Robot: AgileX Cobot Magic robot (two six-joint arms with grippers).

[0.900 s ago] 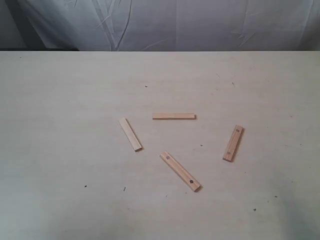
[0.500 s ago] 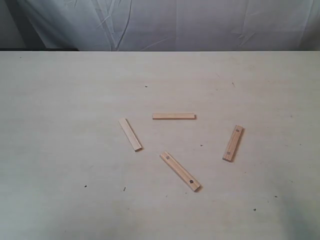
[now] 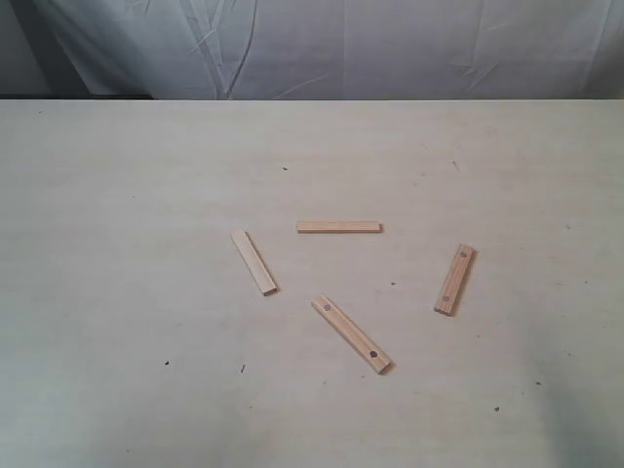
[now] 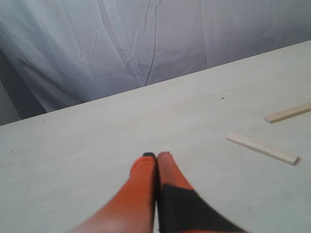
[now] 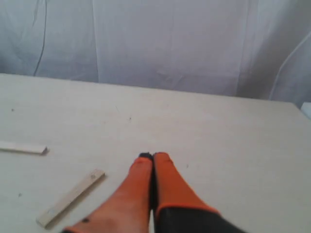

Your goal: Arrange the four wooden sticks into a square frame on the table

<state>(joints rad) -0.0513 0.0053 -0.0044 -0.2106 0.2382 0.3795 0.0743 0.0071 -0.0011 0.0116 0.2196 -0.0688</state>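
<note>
Four pale wooden sticks lie apart on the beige table [image 3: 117, 195], with no square frame formed. In the exterior view one stick [image 3: 338, 226] lies crosswise at the middle. A plain one [image 3: 253, 261] is left of it. A two-dotted one [image 3: 351, 334] slants nearer the front, and another dotted one [image 3: 454, 279] lies to the right. Neither gripper appears in the exterior view. My left gripper [image 4: 156, 155] is shut and empty, with two sticks [image 4: 262, 148] [image 4: 288, 112] off to one side. My right gripper [image 5: 153, 156] is shut and empty beside a dotted stick [image 5: 71, 197]; another stick's end [image 5: 23, 148] shows farther off.
A creased white cloth backdrop [image 3: 322, 49] hangs behind the table's far edge. Tiny dark specks [image 3: 243, 369] dot the tabletop.
</note>
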